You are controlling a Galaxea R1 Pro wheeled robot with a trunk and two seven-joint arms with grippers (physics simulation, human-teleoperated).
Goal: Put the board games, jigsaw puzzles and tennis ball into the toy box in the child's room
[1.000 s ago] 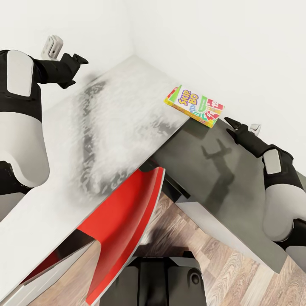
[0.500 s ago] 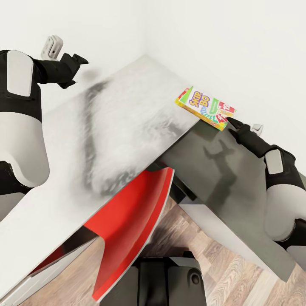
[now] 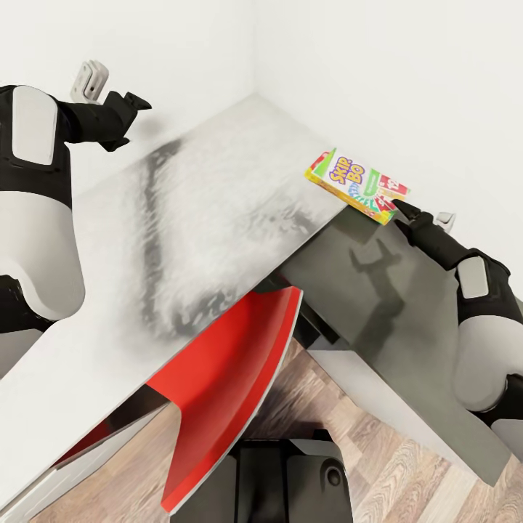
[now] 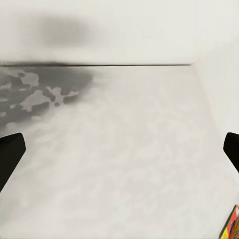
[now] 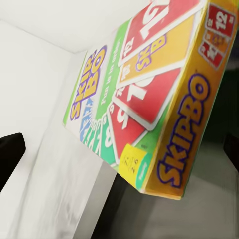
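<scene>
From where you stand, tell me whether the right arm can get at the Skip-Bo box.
Probably yes. The right gripper sits just off the near corner of the Skip-Bo box, fingers spread, with nothing between them. The box overhangs the table edge, so a side grasp looks open.

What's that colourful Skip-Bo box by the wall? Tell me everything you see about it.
The Skip-Bo box is a thin, flat rectangular game box that looks like printed cardboard. Its yellow side panel carries purple "SKIP-BO" lettering, and its top shows red, orange and green cards. It lies flat, lid up, on the light grey table beside the white wall, with one corner sticking out over the table's edge. The right gripper is at that overhanging corner, open; whether it touches is unclear.
</scene>
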